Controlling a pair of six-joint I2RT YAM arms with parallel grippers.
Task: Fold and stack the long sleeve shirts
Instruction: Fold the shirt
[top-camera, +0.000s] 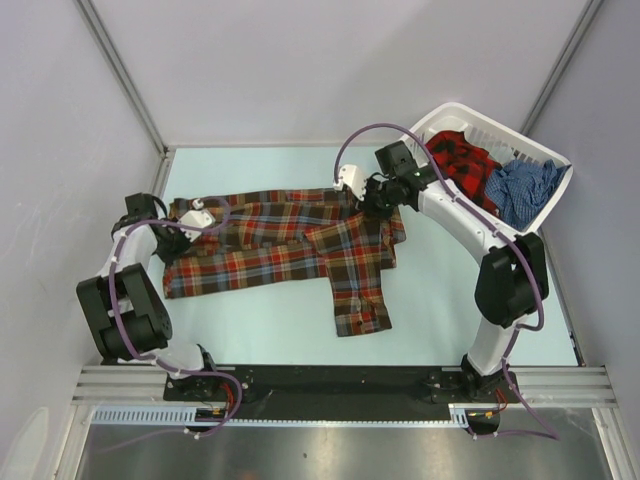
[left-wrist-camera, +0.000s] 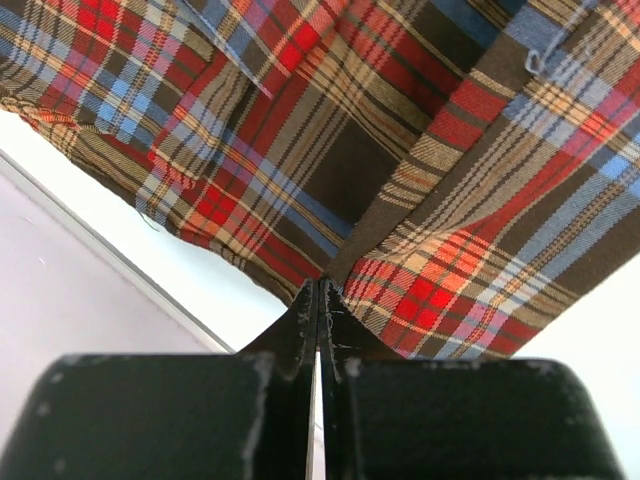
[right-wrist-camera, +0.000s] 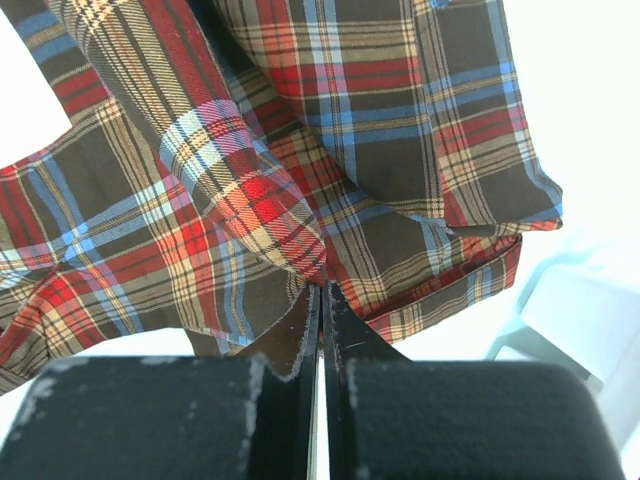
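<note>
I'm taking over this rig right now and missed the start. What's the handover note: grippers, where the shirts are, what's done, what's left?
Left gripper: shut on the left edge of the brown plaid shirt.
Right gripper: shut on the same shirt, at its far right end.
Shirts: the brown plaid shirt lies spread on the table. The red-and-black shirt and blue checked shirt are crumpled in the basket.
Done: one shirt laid out; no finished fold, no stack.
Left: fold it, then the other two, and stack all three.

Brown plaid shirt (top-camera: 290, 250) spread out, red-and-black shirt (top-camera: 462, 160) and blue checked shirt (top-camera: 525, 188) crumpled in white basket (top-camera: 470, 112)
</note>
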